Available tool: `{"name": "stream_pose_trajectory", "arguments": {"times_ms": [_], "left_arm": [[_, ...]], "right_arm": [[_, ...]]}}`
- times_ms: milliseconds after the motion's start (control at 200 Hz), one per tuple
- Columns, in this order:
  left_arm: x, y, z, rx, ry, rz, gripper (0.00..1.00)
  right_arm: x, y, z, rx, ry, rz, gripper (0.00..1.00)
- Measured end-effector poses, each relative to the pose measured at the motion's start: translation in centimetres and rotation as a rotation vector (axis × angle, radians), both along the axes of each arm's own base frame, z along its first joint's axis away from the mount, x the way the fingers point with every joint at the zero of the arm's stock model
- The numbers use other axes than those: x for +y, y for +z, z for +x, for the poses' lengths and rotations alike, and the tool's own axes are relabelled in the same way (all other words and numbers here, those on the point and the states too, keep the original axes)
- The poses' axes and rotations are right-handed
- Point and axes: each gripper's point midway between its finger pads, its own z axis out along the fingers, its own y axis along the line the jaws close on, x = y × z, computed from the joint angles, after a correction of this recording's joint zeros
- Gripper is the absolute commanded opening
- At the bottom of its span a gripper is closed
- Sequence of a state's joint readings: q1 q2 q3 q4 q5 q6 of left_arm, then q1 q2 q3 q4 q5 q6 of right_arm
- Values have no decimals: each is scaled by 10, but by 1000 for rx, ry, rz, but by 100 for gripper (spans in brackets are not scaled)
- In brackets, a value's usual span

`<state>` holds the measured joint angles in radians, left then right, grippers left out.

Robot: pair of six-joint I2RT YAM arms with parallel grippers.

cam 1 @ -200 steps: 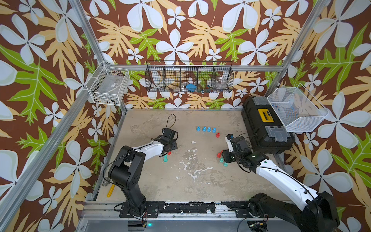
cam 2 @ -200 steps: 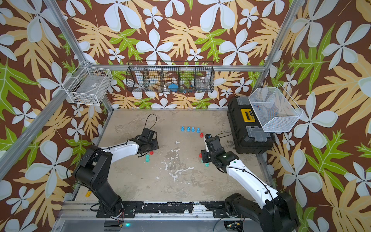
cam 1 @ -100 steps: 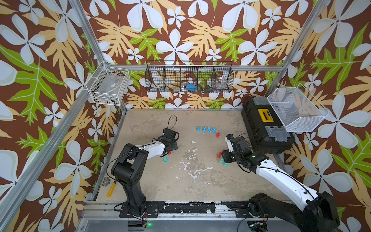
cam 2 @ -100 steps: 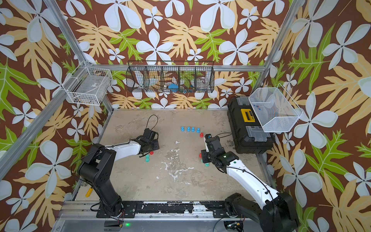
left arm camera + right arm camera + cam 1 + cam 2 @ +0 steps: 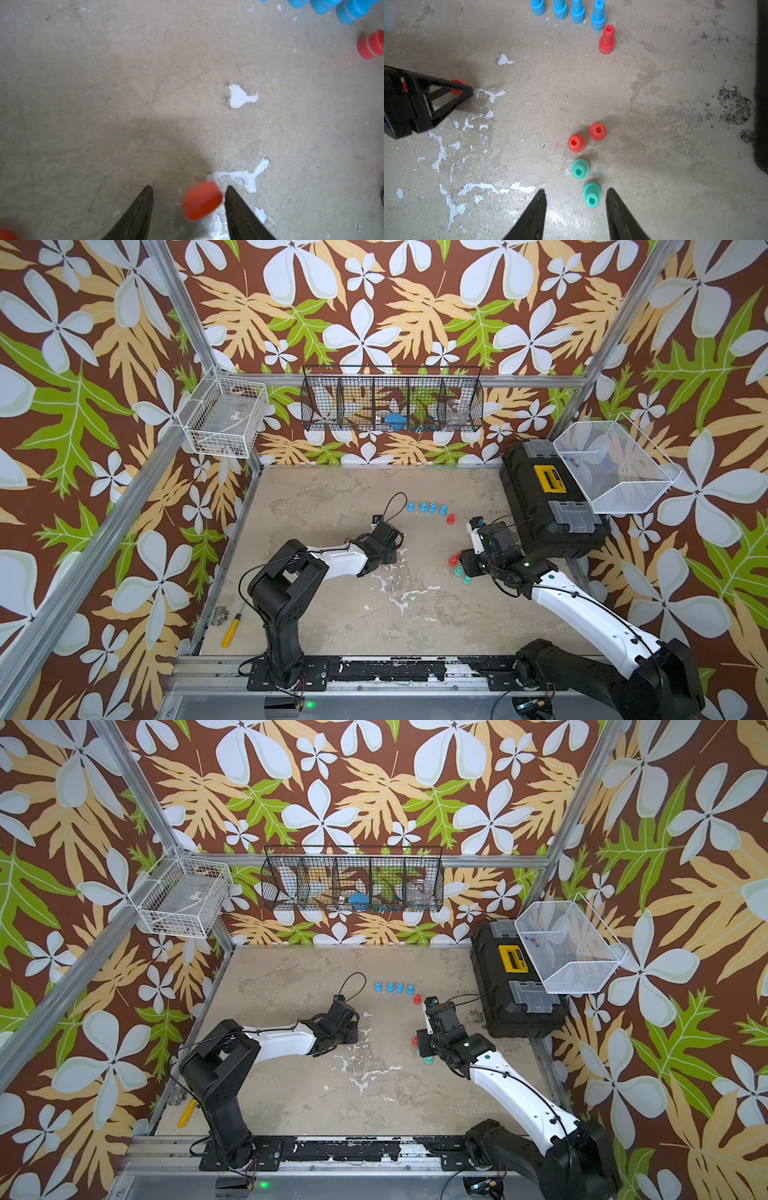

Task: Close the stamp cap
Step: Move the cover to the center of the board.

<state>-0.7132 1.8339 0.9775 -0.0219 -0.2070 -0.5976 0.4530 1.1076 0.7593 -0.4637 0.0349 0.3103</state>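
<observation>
Stamp cap [image 5: 202, 200] — red — sits between the spread left pincer [image 5: 188, 188]; right pincer [image 5: 576, 190] spread too.

A robotics lab test cell is shown. A worn counter [image 5: 332, 614] is enclosed by an aluminium frame [image 5: 185, 315], and the walls around the counter are covered with printed leaf-and-flower wallpaper [image 5: 374, 302]. A left arm [image 5: 332, 562] and a right arm [image 5: 582, 614] are bolted to a metal rail [image 5: 415, 691] along the counter's front edge. A black wire basket [image 5: 390, 404] and a white wire basket [image 5: 224, 423] are hung from the frame above the counter's far edge. A black toolbox [image 5: 536, 510] is set on the counter's side nearest the right arm.
</observation>
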Motion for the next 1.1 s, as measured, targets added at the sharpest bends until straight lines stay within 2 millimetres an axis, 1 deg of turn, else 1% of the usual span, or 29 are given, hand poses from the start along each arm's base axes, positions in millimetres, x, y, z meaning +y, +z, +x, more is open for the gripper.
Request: {"name": "stream_pose_trajectory", "arguments": {"times_ms": [265,586,686,746,811,856,986,1046,1096], "left_arm": [[-32,1,-18,-7,-69,2,57],[-31,4,-32,62,-81,7,57],[-29,5,-36,74,-84,14,57],[-27,10,-37,74,-84,15,57],[-25,22,-38,58,-85,7,57],[-23,35,-39,36,-84,-6,57],[-15,88,-40,-68,-92,-54,58],[-8,113,-43,-123,-95,-75,59],[-1,131,-47,-159,-93,-91,59]], "right_arm": [[0,4,0,-12,0,6,48],[-1,6,0,-21,-2,8,48],[-1,3,0,-11,-3,2,48],[-1,0,1,-1,-6,-7,48],[-1,-2,3,5,-10,-17,47],[-2,-4,5,11,-14,-25,47],[-8,-14,13,44,-44,-63,44],[-12,-19,17,58,-59,-74,44],[-13,-23,18,69,-62,-82,44]]}}
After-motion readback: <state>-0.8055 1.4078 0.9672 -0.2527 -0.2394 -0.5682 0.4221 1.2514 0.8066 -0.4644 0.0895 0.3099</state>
